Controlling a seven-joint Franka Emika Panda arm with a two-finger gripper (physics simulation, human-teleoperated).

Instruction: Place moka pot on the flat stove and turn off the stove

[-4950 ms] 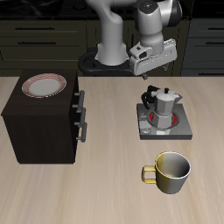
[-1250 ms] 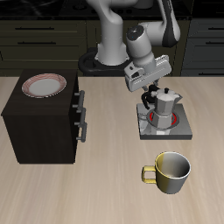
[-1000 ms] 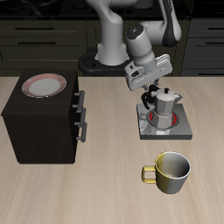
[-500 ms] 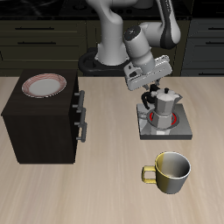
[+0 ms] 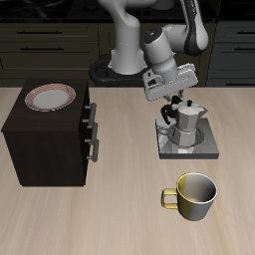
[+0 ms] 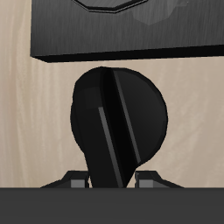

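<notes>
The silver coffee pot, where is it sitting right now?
In the exterior view the moka pot stands on the flat stove, farther back than the yellow mug, just below the gripper.

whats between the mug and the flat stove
Nothing: in the exterior view, only bare table lies between the mug and the flat stove.

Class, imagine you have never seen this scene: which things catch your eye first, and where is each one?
The silver moka pot standing on the flat stove, with the end effector low at the stove's back edge beside it. Next, the big dark cabinet carrying a red-rimmed plate, and the yellow mug near the table's front edge.
</notes>
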